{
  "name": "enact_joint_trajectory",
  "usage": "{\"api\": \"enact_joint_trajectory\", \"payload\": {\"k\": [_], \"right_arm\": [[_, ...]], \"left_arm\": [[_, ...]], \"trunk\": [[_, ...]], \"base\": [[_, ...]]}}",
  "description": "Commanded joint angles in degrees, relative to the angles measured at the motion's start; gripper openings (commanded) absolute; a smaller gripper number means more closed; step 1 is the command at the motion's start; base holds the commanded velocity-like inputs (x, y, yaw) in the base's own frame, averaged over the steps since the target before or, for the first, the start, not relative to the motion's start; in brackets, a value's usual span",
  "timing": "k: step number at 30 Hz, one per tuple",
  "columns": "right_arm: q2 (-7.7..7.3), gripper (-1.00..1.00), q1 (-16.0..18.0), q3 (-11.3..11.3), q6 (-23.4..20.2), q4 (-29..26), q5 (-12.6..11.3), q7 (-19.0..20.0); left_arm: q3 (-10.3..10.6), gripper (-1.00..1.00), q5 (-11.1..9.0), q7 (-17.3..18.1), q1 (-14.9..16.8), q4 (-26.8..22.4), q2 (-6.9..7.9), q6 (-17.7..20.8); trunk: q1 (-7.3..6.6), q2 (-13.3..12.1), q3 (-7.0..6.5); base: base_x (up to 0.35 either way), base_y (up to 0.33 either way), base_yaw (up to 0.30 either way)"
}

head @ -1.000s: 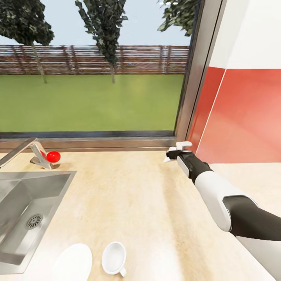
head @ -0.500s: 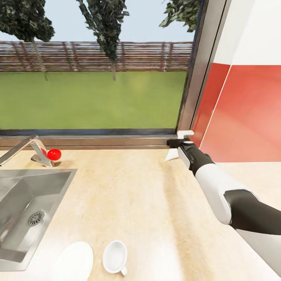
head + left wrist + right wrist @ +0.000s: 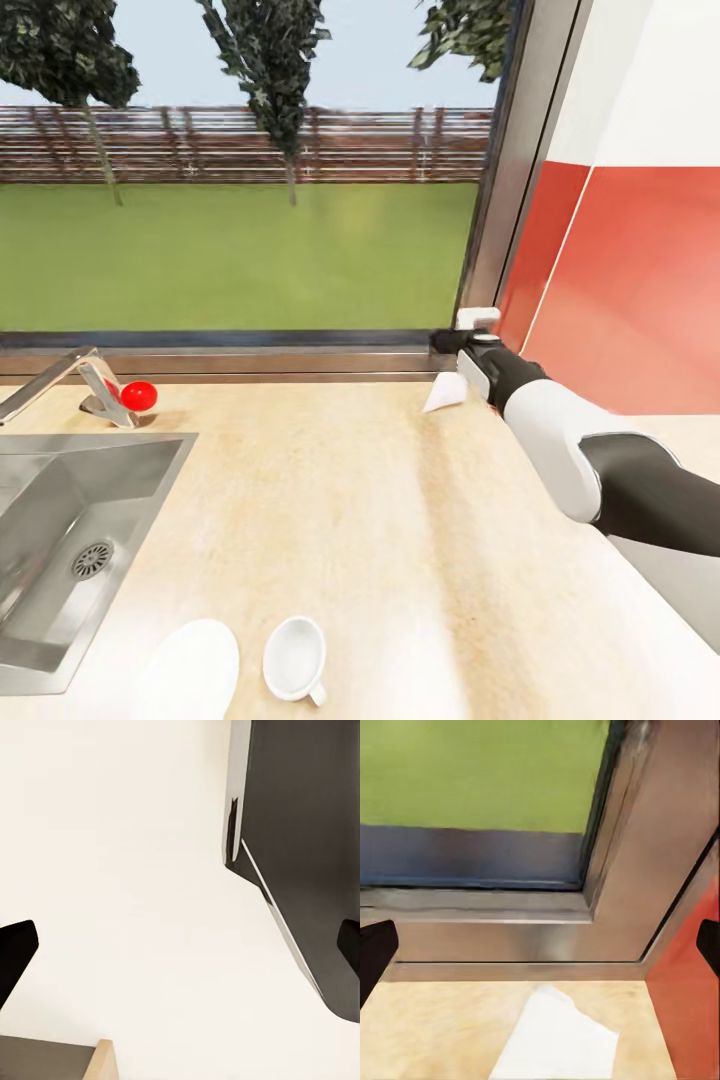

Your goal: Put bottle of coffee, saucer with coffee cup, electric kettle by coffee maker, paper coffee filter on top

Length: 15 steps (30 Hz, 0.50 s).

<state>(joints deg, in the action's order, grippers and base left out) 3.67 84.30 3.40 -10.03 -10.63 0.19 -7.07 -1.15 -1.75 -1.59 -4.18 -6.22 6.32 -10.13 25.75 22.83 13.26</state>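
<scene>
The worktop [image 3: 380, 520] runs under a wide window [image 3: 240, 200], with a sink [image 3: 70, 540] set into its left side and a red wall [image 3: 630, 290] closing the far right corner. The right arm [image 3: 590, 470] reaches to that corner, its tool [image 3: 462, 345] above the paper filter [image 3: 446, 396], which lies flat by the window frame; the right wrist view shows the filter [image 3: 559, 1039] below dark fingertips [image 3: 375, 952] set wide apart, nothing between them. The left tool's fingertips [image 3: 16, 952] are likewise apart. A saucer [image 3: 190, 665] and cup [image 3: 295, 658] sit side by side at the near edge. The filter step seems in hand: next, raise the open right tool further, leaving the filter on the worktop.
</scene>
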Motion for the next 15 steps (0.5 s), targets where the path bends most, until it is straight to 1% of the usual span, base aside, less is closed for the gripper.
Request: {"api": "enact_joint_trajectory", "payload": {"k": [1, 4, 15], "right_arm": [[-0.03, 1.00, 0.05, 0.36, -0.54, -2.83, -0.01, -0.24], [-0.08, 1.00, 0.07, 0.37, -0.69, -5.61, -0.01, -0.23], [-0.44, 1.00, 0.09, 0.38, -0.71, -6.36, 0.17, -0.23]], "left_arm": [[-0.08, 1.00, -0.18, -0.01, -0.04, -0.11, 0.00, -0.07], [-0.08, 1.00, -0.18, -0.04, -0.04, -0.11, 0.01, -0.07], [-0.08, 1.00, -0.18, -0.04, -0.04, -0.11, 0.00, -0.07]], "trunk": [[0.04, 0.09, 0.10], [0.04, 0.09, 0.10], [0.04, 0.09, 0.10]], "base": [[0.000, 0.000, 0.000], [0.000, 0.000, 0.000], [0.000, 0.000, 0.000]]}}
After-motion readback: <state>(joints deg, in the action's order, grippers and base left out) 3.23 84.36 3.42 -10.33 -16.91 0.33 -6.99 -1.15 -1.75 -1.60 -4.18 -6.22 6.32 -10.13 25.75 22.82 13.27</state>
